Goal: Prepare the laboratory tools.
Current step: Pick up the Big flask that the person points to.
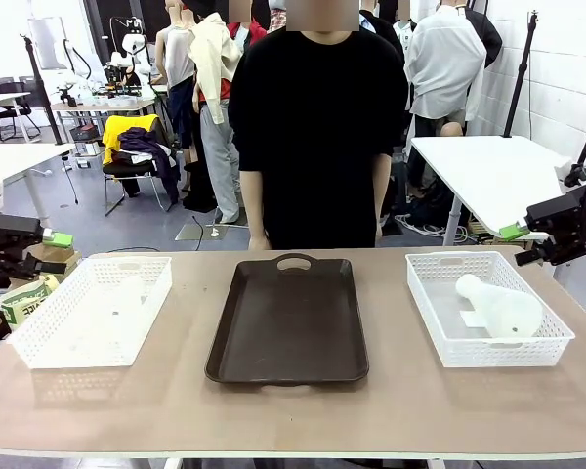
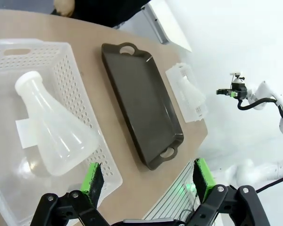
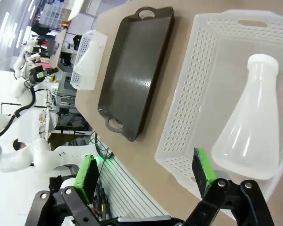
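My left pincer [image 2: 147,182] is hanging wide open at the bottom of the left wrist frame, its two green-padded fingers spread with nothing between them. Just above it, a translucent, frosted-white conical flask [image 2: 54,129] is lying on its side in a white perforated plastic basket [image 2: 70,70]. Its narrow cylindrical neck is pointing to the upper left of the frame and its wide base is nearest me.

My right pincer [image 3: 146,179] is likewise gaping open and empty at the bottom of the right wrist frame. At the right of that frame a second frosted flask [image 3: 252,127] is lying in another white mesh basket [image 3: 188,99], neck toward the top.

In the front frame both baskets are sitting on the smooth tan counter [image 1: 176,401], one at the left and one at the right. A dark brown, glossy rectangular tray [image 1: 288,313] with rounded corners and cut-out handles is lying between them. A person [image 1: 317,127] in a black top is standing at the far edge, upper centre.
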{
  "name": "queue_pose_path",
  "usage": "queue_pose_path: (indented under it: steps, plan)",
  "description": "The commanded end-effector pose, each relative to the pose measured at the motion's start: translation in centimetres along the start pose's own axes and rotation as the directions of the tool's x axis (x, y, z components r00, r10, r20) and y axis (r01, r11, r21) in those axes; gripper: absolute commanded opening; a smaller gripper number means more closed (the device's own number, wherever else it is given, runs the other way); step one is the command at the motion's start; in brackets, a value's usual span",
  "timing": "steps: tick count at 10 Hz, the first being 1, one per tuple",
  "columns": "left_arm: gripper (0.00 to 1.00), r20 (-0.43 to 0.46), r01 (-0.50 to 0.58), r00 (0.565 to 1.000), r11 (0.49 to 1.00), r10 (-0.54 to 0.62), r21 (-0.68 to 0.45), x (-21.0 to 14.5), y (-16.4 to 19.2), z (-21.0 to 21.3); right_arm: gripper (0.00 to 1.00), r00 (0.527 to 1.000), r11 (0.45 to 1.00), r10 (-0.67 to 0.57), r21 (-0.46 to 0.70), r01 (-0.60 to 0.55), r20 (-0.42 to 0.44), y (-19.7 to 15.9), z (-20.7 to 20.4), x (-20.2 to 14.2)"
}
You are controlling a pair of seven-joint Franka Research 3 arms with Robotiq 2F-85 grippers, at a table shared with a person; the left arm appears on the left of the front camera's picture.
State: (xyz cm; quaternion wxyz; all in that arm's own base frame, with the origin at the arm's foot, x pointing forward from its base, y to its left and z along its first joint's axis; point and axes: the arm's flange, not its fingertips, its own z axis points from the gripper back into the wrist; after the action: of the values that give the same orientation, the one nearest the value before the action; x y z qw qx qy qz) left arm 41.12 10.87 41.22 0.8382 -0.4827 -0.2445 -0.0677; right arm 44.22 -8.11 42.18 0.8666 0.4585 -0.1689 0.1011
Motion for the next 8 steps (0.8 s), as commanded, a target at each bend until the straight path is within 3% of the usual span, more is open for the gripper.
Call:
queue_pose_path:
  steps: [1,4,5,8]
  plan:
    - [1.00,0.010,0.006,1.000,1.000,-0.006,-0.023,0.3,0.0,0.3,1.00,1.000,1.000,-0.001,0.020,0.000,0.009,0.5,-0.2,0.2]
    - [1.00,0.000,0.002,1.000,0.999,-0.002,-0.033,0.0,0.0,-0.2,1.00,1.000,1.000,0.007,0.011,-0.007,0.016,0.6,-0.9,0.3]
    - [1.00,-0.049,-0.046,0.998,0.999,0.044,-0.030,-0.1,-0.7,-0.7,1.00,1.000,1.000,0.007,-0.002,-0.007,-0.007,0.4,-0.2,0.1]
    - [1.00,-0.019,-0.011,1.000,1.000,0.011,-0.012,-0.2,-0.2,0.2,1.00,1.000,1.000,0.007,-0.002,-0.007,-0.007,0.4,-0.2,0.1]
